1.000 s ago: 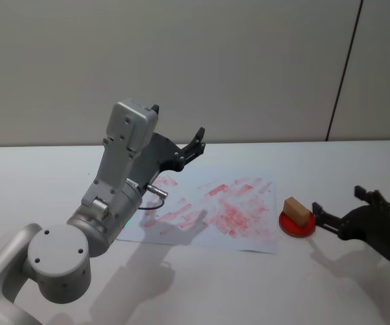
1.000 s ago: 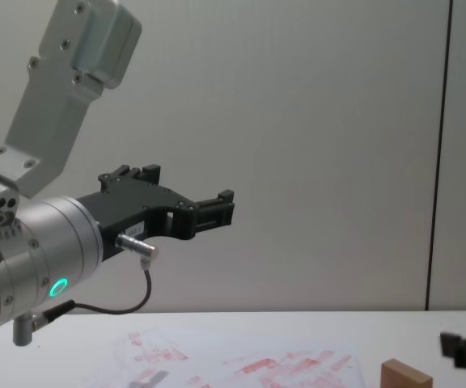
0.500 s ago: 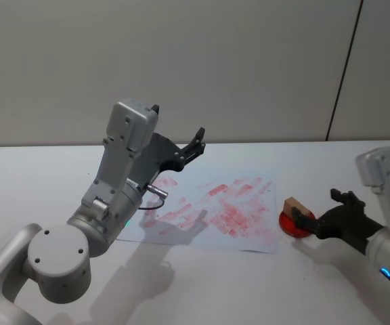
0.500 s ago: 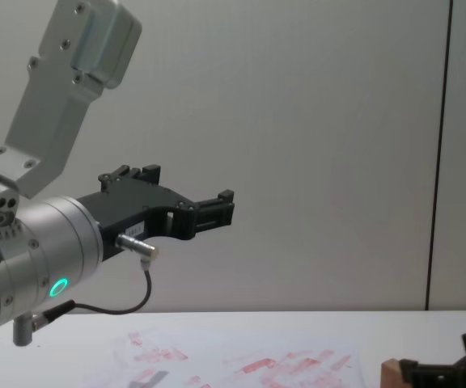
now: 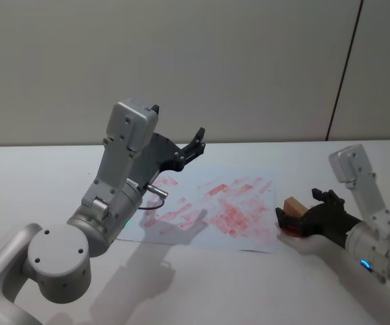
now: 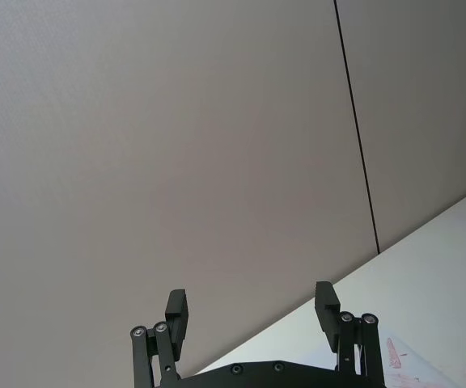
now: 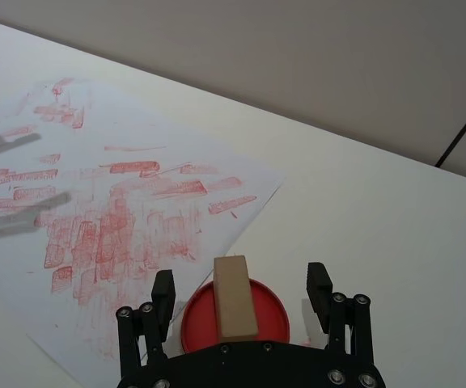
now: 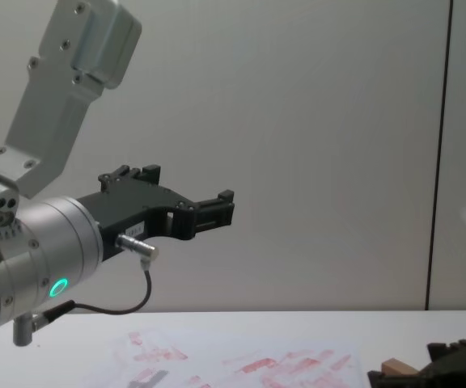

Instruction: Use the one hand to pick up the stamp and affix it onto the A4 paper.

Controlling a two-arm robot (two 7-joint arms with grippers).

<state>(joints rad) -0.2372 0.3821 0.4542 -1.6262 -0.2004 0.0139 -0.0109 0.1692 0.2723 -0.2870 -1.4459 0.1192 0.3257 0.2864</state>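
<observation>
Within right claw [image 7: 241,280], stamp [image 7: 235,297] seemingly lengthwise.

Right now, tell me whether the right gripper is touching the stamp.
Apart. The right wrist view shows the right gripper open, its fingers flanking the stamp with a clear gap on each side.

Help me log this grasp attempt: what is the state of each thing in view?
right gripper: open, fingers either side of the stamp, not closed.
stamp: resting on the red pad, ungrasped.
red pad: under the stamp, beside the paper's edge.
A4 paper: lying flat, covered in red imprints.
left gripper: open, raised in the air.
</observation>
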